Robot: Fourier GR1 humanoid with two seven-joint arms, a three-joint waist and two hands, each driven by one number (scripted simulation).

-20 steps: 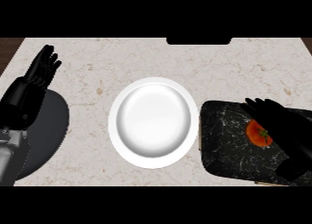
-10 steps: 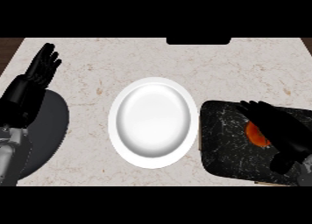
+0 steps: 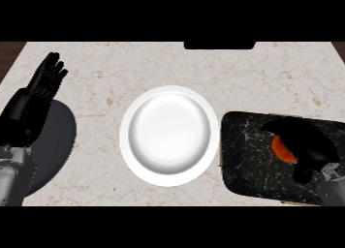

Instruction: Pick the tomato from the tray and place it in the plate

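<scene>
From my head view, looking steeply down, the tomato [image 3: 278, 148] shows only as a narrow orange-red sliver, smooth and rounded, with the rest of it hidden under my right hand [image 3: 308, 144]. It sits on the tray [image 3: 248, 162], toward the tray's middle and well to the right of the plate [image 3: 169, 136]. My right fingers [image 3: 277, 127] are curled down over the tomato's top and far side, closing round it, and the black palm arches over it. I cannot tell whether the tomato rests on the tray or is raised off it. The tray is a dark rectangle with rounded corners, black and glossy like polished stone, run through with thin pale veins. Its left edge lies just beside the plate's rim, and I cannot tell if they touch. The plate is plain white, smooth and shiny, with a shallow well and a broad rim, and nothing lies in it. The tabletop [image 3: 204, 72] is pale beige stone with faint brown flecks and veins. My left hand [image 3: 41, 89] rests open at the view's left, fingers [image 3: 52, 69] straight and close together, pointing away from me. A flat black block [image 3: 220, 45] sits at the tabletop's far edge.
</scene>
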